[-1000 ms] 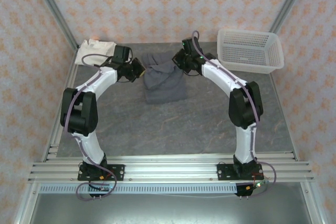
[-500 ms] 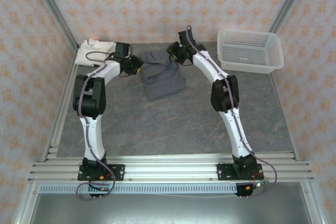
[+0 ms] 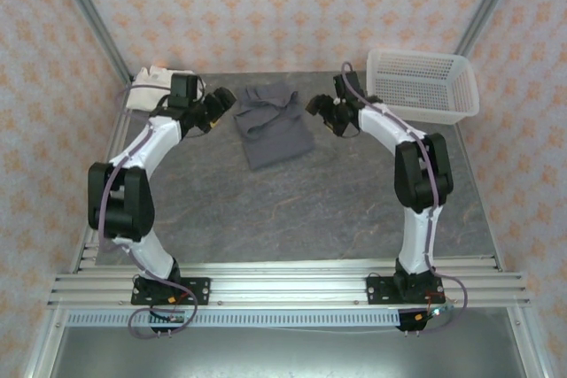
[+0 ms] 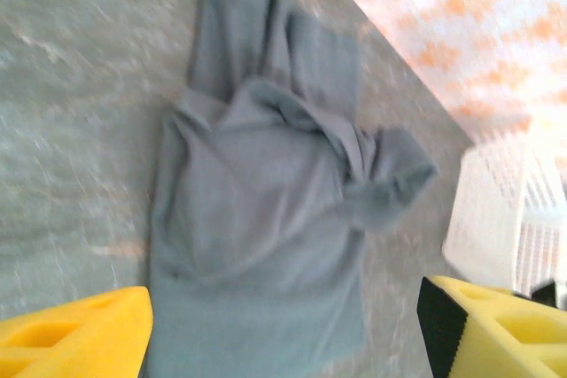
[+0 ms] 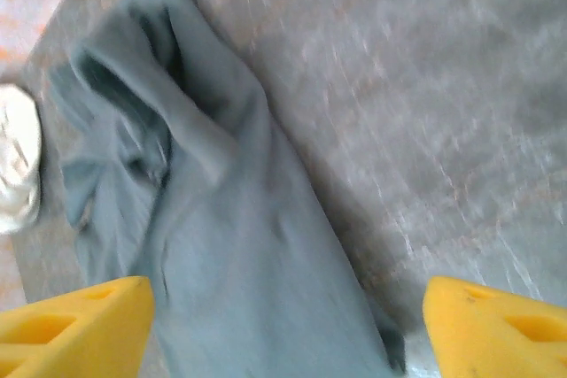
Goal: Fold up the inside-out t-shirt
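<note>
The dark slate-grey t-shirt [image 3: 275, 126] lies in a folded, rumpled bundle on the table near the back, between the two arms. My left gripper [image 3: 221, 104] hovers just left of it, open, with nothing between its yellow fingers [image 4: 71, 343]. The left wrist view shows the shirt [image 4: 266, 219] ahead, a sleeve bunched at its right. My right gripper [image 3: 321, 112] hovers just right of the shirt, also open and empty. In the right wrist view the shirt [image 5: 230, 245] lies below and ahead of the yellow fingers [image 5: 500, 329].
A white plastic basket [image 3: 423, 86] stands at the back right, and it is also in the left wrist view [image 4: 496, 219]. A cream-white garment [image 3: 151, 86] lies at the back left corner, close behind the left arm. Patterned walls close the table's back and sides.
Both grippers were at the shirt's top corners; they have let go and swung outwards, left arm to the left, right arm to the right. The shirt stays on the table.
</note>
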Controlling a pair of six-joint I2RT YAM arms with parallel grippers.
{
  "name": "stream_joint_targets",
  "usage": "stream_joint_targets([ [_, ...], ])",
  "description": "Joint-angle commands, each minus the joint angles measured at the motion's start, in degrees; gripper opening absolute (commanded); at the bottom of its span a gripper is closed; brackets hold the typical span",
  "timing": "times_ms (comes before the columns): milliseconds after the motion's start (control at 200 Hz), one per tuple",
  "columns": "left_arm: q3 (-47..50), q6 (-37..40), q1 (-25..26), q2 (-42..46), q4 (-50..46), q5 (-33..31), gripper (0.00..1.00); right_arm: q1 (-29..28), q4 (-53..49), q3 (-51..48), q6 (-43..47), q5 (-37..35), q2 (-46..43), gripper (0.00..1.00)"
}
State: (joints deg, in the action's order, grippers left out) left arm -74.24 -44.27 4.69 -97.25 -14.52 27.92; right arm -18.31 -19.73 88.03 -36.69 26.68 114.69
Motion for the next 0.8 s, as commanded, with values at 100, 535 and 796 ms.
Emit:
stream_joint_targets([
  [100, 10.03, 3.94, 5.18, -2.26, -1.3, 2.91, 0.79, -1.91, 10.29, -6.34, 2.48, 9.42, 3.41, 0.7],
  [535, 5.17, 4.87, 7.22, -15.0, -4.12, 6.69, 0.23, -3.75, 9.2, -6.37, -2.15, 9.36, 4.98, 0.08],
  [796, 23.98, 2.92, 9.86, -4.03, -0.31, 11.1, 0.07, -8.59, 15.04, -30.14, -9.36, 5.92, -11.65, 0.05],
])
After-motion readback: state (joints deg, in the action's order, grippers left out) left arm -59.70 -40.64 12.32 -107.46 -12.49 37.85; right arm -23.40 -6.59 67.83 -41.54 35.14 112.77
